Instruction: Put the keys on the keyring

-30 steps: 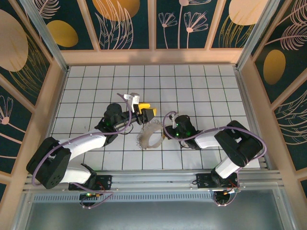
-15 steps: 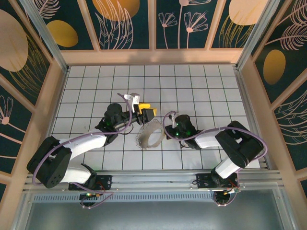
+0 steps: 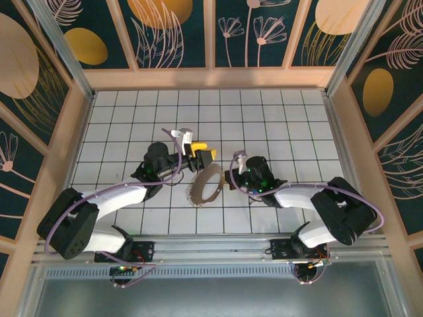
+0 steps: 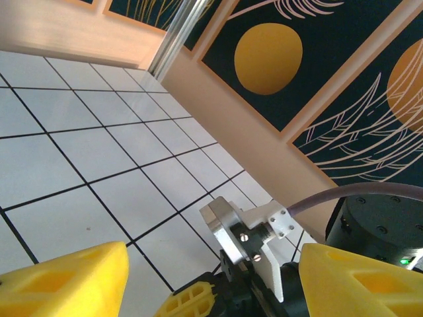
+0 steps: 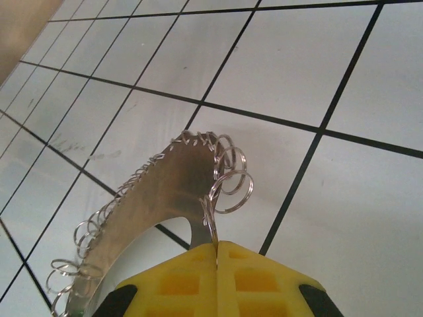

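Top external: right gripper (image 3: pixel 228 178) has its jaws closed on the near rim of the keyring (image 3: pixel 206 185). The ring stands tilted near mid-surface (image 3: pixel 277 119); I cannot tell whether its lower edge touches. Left gripper (image 3: pixel 201 152) sits just beside the ring's far edge, jaws wide.

Left wrist: left gripper (image 4: pixel 211 284), yellow fingers (image 4: pixel 66 277) well apart with nothing held between them; the other arm's wrist lies beyond.

Right wrist: right gripper (image 5: pixel 216 247) is pinched tight on the keyring (image 5: pixel 165 191). Small silvery loops run round its edge, none with a blue head.

Judgement: the ring is secured and presented. Picking up the key and threading it are both not yet done, so the task is at an early stage.
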You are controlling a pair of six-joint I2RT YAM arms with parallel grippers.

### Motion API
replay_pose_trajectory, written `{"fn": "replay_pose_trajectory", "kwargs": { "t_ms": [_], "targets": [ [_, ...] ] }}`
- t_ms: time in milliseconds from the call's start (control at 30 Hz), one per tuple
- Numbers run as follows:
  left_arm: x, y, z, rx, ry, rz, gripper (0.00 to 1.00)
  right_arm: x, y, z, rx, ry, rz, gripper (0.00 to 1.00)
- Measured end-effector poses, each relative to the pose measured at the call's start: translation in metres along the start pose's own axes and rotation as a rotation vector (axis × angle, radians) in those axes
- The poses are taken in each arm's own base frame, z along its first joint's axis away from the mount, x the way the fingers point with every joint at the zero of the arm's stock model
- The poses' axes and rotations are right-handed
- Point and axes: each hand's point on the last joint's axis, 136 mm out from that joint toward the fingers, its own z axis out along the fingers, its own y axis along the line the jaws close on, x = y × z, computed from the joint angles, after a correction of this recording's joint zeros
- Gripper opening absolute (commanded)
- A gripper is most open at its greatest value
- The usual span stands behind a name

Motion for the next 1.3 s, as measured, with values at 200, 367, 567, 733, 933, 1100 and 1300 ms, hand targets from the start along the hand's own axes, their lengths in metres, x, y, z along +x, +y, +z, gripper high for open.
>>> {"fn": "replay_pose_trajectory", "kwargs": {
  "t_ms": [200,367,567,733,933,1100,1300],
  "targets": [
    [0.0,0.004,0.0,-0.019,-0.003,0.005,0.66,-0.004,0.006,-0.006,-0.032,-0.018,-0.001,0.0],
    [0.006,0.007,0.0,-0.028,0.019,0.027,0.62,-0.015,0.015,-0.012,-0.073,-0.06,-0.012,0.0],
    [0.032,0.013,0.007,0.002,0.108,0.027,0.59,-0.02,0.021,-0.017,-0.105,-0.086,-0.021,0.0],
    [0.058,0.019,0.013,0.036,0.194,0.005,0.57,-0.024,0.022,-0.021,-0.117,-0.1,-0.026,0.0],
    [0.072,0.02,0.022,0.082,0.258,-0.02,0.57,-0.03,0.026,-0.024,-0.133,-0.121,-0.032,0.0],
    [0.076,0.023,0.025,0.087,0.27,-0.026,0.57,-0.031,0.028,-0.025,-0.142,-0.124,-0.034,0.0],
    [0.082,0.029,0.031,0.085,0.289,-0.038,0.57,-0.031,0.029,-0.026,-0.147,-0.125,-0.035,0.0]
  ]
}}
